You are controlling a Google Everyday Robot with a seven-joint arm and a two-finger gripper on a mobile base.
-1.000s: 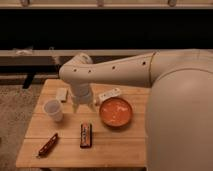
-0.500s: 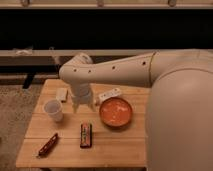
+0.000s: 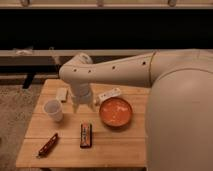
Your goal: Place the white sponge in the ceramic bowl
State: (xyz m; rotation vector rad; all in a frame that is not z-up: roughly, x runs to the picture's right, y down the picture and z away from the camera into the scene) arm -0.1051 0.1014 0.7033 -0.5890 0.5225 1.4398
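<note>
Gripper (image 3: 83,105), centre-left of frame: jaws apart, pointing down over table (image 3: 120,146), between sponge (image 3: 61,93) and bowl (image 3: 117,112).

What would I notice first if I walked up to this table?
The huge robot arm stretches in from the right, its open gripper hanging over the table between a white cup and the orange bowl. The white sponge lies behind the cup.

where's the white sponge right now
In the camera view the sponge lies at the back left of the table, behind the cup; the gripper hangs just right of it, beside the bowl.
</note>
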